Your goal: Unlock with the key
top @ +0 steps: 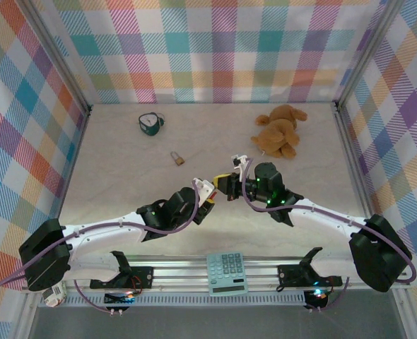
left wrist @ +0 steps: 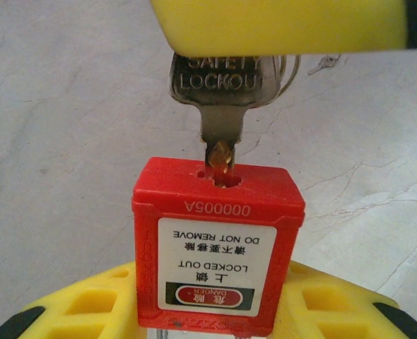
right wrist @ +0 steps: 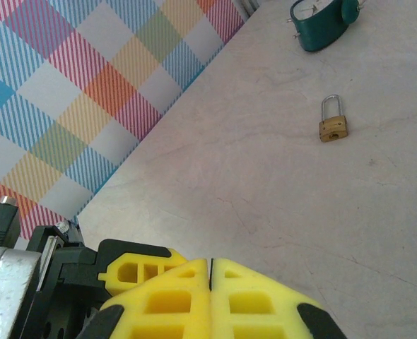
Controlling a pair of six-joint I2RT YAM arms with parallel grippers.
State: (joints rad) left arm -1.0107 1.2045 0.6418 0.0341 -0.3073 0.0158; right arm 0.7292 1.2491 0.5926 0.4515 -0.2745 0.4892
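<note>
A red padlock (left wrist: 219,247) with a white "LOCKED OUT" label sits upside down between the yellow fingers of my left gripper (left wrist: 210,305), which is shut on its body. The key (left wrist: 221,81), silver with "SAFETY LOCKOUT" stamped on its head, has its blade tip in the keyhole on the padlock's upper face. A yellow finger (left wrist: 279,25) of my right gripper covers the top of the key's head. In the right wrist view my right gripper (right wrist: 210,282) has its jaws pressed together and the key is hidden. Both grippers, left (top: 207,192) and right (top: 230,185), meet above the table's middle.
A small brass padlock (top: 176,157) (right wrist: 333,126) lies on the table beyond the grippers. A teal clock (top: 150,123) stands at the back left and a brown teddy bear (top: 280,131) at the back right. A calculator (top: 227,272) rests on the front rail. Plaid walls enclose the table.
</note>
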